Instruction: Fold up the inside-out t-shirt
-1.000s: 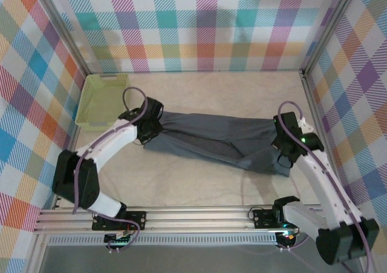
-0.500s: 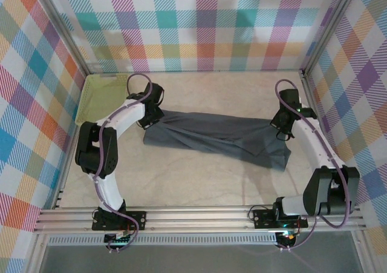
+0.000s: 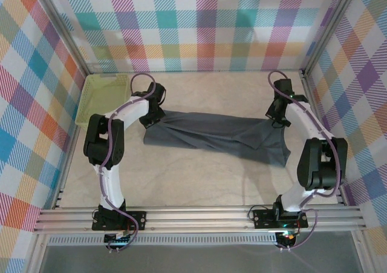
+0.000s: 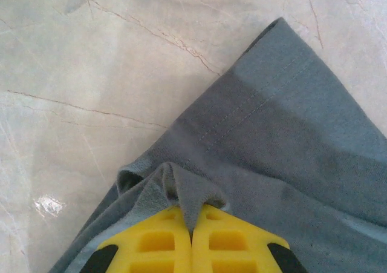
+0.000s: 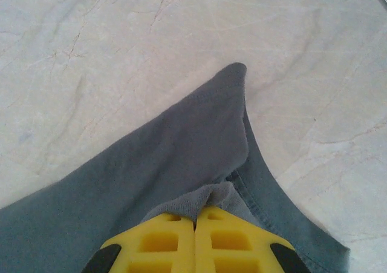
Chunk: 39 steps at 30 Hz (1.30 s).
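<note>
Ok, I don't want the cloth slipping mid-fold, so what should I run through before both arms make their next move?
1. Left gripper shut on a pinch of the dark slate-grey soft cloth t-shirt: ok.
2. Right gripper shut on the shirt's opposite end: ok.
3. Shirt lying flat between the two grippers: not ok, long creases run along it.
4. Lime-green plastic mesh basket apart from the shirt: ok.
5. How many cloth layers each pinch holds: cannot tell.
</note>
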Motion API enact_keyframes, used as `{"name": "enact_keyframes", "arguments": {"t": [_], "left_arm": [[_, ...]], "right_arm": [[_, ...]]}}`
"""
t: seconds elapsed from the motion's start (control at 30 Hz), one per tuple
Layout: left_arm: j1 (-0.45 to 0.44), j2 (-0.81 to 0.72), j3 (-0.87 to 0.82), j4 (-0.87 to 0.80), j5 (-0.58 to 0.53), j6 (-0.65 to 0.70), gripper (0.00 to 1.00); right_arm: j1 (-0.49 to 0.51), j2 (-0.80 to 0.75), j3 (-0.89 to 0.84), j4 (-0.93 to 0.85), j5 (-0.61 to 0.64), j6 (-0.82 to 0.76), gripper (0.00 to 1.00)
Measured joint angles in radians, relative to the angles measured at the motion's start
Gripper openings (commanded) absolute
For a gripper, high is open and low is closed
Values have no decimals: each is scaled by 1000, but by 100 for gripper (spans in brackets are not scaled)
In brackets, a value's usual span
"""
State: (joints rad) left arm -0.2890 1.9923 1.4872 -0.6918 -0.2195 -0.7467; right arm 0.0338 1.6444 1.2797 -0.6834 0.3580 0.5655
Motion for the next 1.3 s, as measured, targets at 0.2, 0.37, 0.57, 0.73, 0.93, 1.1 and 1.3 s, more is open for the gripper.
{"name": "enact_keyframes", "arguments": {"t": [0.2,0.37,0.57,0.73,0.93,1.1,1.3], "left_arm": [[0,23,10,-11,-11,11,12],[0,58,29,-14,-14,21,23],[4,63,37,-14,-14,43,41],[3,52,31,-12,-8,66,57],[-18,-87,-84,3,-9,85,60],[-45,-177,-180,45,-8,90,61],[-51,-186,-263,82,-6,101,61]], "right_arm": [[0,75,105,2,8,-14,0],[0,101,156,2,7,-28,0],[0,105,138,1,-4,-28,0],[5,60,58,-11,-30,-28,0],[21,-31,-21,-13,-65,-23,0],[43,-161,-174,-20,-82,8,1],[40,-214,-299,-13,-78,62,1]]}}
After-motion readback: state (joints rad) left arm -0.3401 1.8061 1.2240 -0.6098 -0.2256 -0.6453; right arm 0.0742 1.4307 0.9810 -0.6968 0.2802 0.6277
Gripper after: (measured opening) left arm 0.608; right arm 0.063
